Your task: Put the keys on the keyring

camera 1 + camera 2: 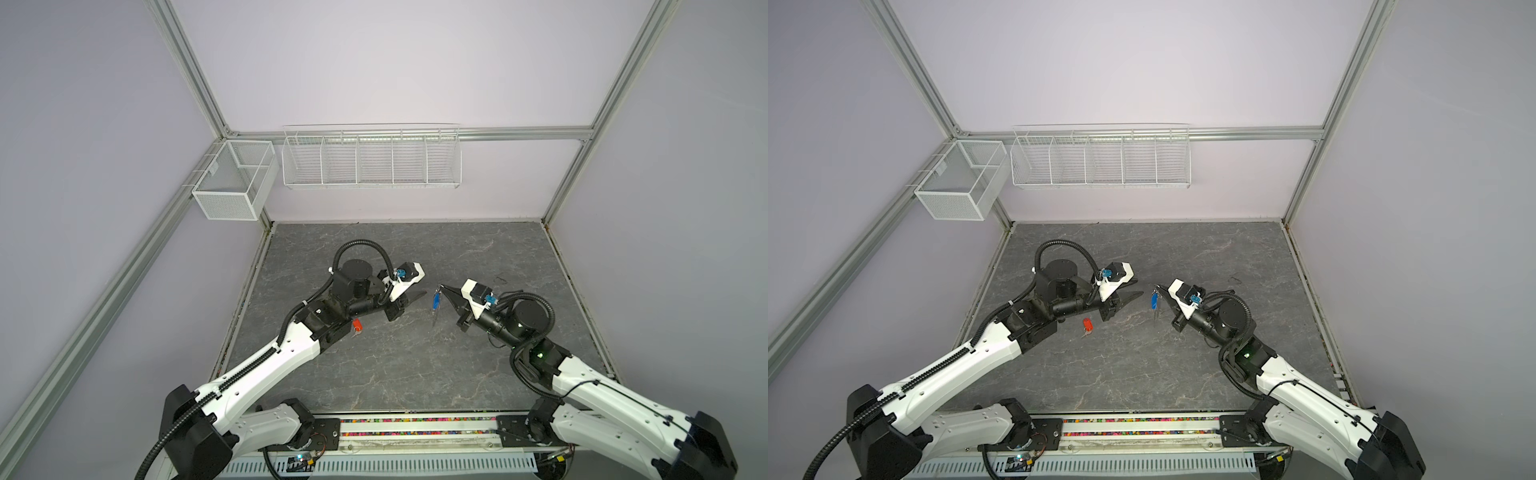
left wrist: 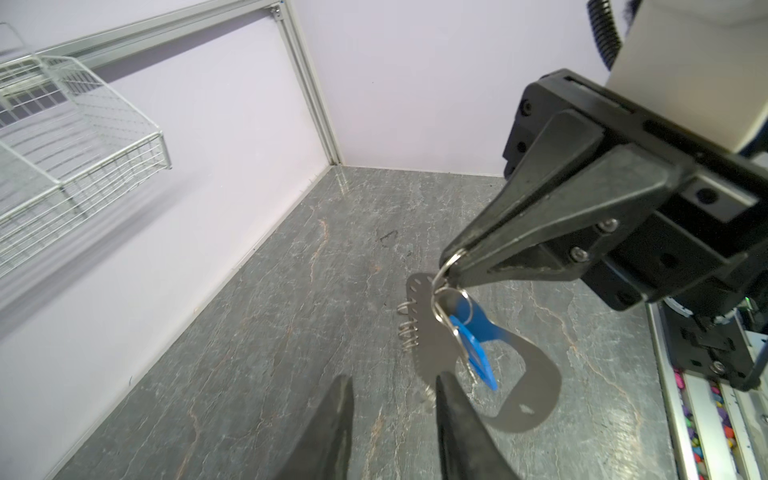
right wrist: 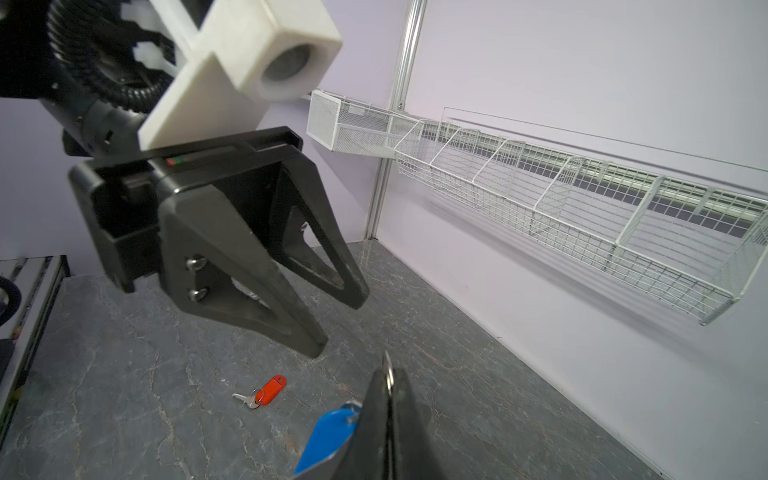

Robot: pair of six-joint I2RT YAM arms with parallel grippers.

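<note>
We take the keyring (image 2: 429, 338) as our landmark. It is a flat, dull-grey metal plate, long and rounded, with a large oval cut-out, a line of small punched holes and a few thin silver wire rings (image 2: 406, 330) along one edge. It hangs clear above the table (image 1: 395, 365), a grey slab veined like marble.

At the keyring's upper end, the right gripper (image 2: 451, 262) has its matt black, wedge-shaped jaws pressed together on one silver wire ring, and the plate dangles from that ring. In a top view the same gripper (image 1: 441, 286) shows just above the hanging plate.

The blue-tagged key (image 2: 473, 338) hangs against the keyring. Its oblong tag is smooth, glossy plastic, and its split ring bunches up beside the pinched ring. We cannot tell whether the two rings are threaded together.

The left gripper (image 3: 337, 326) sits near the keyring. Its jaws are apart with nothing between them, and in a top view (image 1: 1136, 289) a gap shows between its tips and the plate.

The orange-red-tagged key (image 3: 272, 390) lies flat on the table, well apart from the keyring on the left arm's side. Its glossy oblong tag joins a small silver toothed key through a ring.
</note>
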